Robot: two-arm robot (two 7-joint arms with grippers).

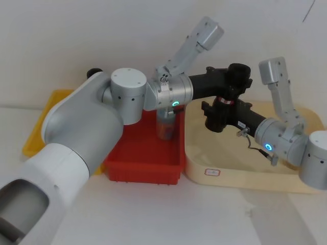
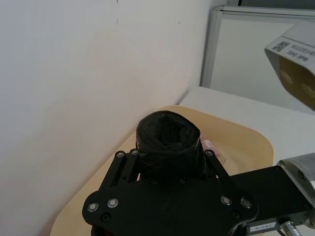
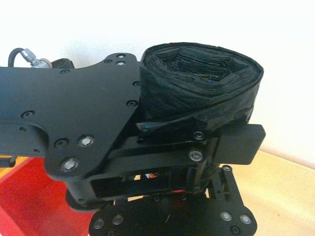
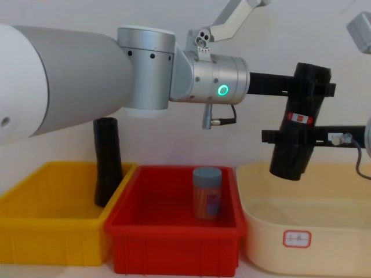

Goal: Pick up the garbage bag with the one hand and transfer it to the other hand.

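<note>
Hanging in the air above the cream tray [image 4: 301, 243], the garbage bag [image 4: 297, 124] stands nearly upright, its red-and-white label band facing the chest camera. The left claw [image 4: 313, 81], on the wrist with the green ring, reaches across from the left and is clamped on the roll's upper part, just above the label; the left wrist view shows its fingers [image 2: 123, 164] pressed against both sides of the roll. The right claw [image 4: 290, 138], on the blue-ringed wrist, comes in from the right and is closing around the roll's lower part, below the label. A grey can [image 4: 207, 192] stands in the red bin [image 4: 174, 229], and a plain black roll [image 4: 108, 168] stands in the yellow bin [image 4: 46, 231].
</note>
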